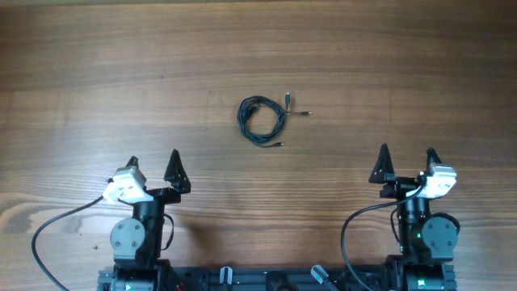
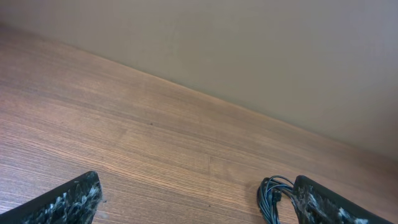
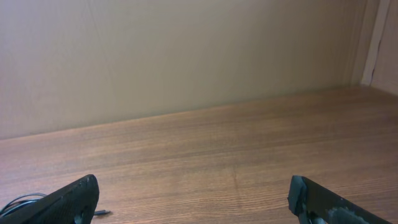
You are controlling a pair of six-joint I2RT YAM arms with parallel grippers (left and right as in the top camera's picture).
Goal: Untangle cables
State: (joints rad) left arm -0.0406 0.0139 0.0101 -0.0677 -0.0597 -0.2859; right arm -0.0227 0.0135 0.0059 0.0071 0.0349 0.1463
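A thin, dark, loosely looped cable coil (image 1: 260, 121) is lying on the grained wooden table (image 1: 81, 73), just twelve o'clock of centre. The left gripper (image 1: 153, 164) at seven o'clock and the right gripper (image 1: 407, 156) at five are gaping wide, holding nothing.

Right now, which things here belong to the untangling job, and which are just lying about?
For the job: cable bundle; left pincer; right pincer.
Just there: wooden table; back wall.
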